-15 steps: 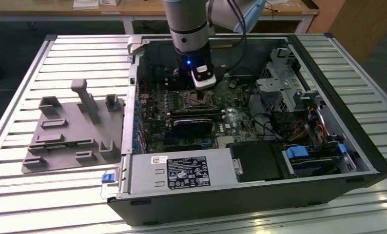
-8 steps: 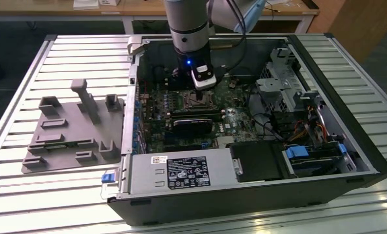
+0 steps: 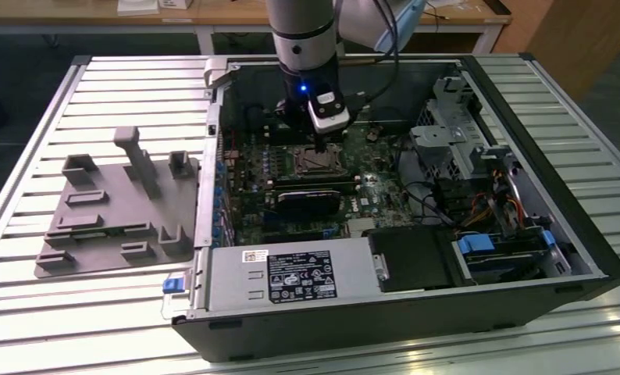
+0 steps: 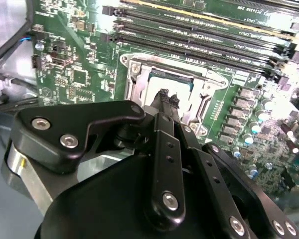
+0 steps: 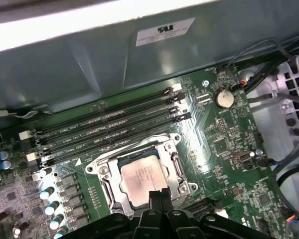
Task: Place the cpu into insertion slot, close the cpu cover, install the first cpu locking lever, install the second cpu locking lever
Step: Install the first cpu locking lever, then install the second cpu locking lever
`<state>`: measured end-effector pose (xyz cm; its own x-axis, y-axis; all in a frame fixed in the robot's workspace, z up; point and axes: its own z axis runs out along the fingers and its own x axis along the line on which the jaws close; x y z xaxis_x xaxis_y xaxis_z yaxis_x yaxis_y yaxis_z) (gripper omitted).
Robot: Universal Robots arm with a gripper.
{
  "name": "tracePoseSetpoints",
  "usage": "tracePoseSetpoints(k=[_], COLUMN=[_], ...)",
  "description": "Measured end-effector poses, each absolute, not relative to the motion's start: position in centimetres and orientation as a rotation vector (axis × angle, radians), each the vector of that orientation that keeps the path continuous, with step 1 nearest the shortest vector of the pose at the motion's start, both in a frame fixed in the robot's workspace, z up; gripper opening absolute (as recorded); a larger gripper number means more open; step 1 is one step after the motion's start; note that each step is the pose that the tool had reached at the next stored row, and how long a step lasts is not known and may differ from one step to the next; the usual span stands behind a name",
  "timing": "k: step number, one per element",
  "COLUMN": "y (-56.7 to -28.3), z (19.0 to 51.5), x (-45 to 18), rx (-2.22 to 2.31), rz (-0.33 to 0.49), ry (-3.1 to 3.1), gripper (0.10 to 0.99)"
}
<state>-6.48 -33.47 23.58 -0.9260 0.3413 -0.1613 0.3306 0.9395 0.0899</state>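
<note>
Cpu (image 5: 142,180) seated in insertion slot (image 5: 103,175), cpu cover (image 5: 175,164) closed over it. End effector (image 5: 158,195) clenched, empty, hovering at cover edge.

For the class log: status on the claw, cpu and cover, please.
Claw low over the insertion slot. Cpu seated in slot, cpu cover down around it. Nothing in the way.

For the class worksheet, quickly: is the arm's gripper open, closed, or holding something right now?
Gripper: closed, fingertips together with nothing between them, poised at the edge of the cpu seated in the insertion slot.
</note>
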Motion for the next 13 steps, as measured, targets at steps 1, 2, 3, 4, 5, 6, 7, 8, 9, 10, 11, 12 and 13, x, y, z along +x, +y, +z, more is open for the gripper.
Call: tracePoseSetpoints(k=[1,2,3,4,5,6,7,8,9,10,11,12,13], y=[-33.47,-33.47,-33.47,-33.47,-33.47,-33.47,-33.47,-33.47,-33.47,-33.47,-33.47,-33.49,-33.51], z=[23.6,23.6,23.6,23.65,23.69,23.69,23.7,23.7,23.71,23.71,23.71,23.72,23.72], x=[-6.48,-6.48,-6.48,-6.48,-6.48,-6.48,-6.48,-6.48,-6.48,-6.48,-6.48,-6.49,-6.49], rx=[0.51,0.51,0.51,0.51,0.51,0.51,0.51,0.51,0.51,0.51,0.51,0.51,0.51], rz=[0.091,0.091,0.091,0.091,0.091,0.091,0.091,0.091,0.091,0.091,0.091,0.09,0.09], ry=[2.921,2.921,2.921,2.921,2.921,2.921,2.921,2.921,2.921,2.921,2.921,2.921,2.921], gripper=[0.102,0.102,0.102,0.102,0.102,0.102,0.102,0.102,0.102,0.102,0.102,0.102,0.102])
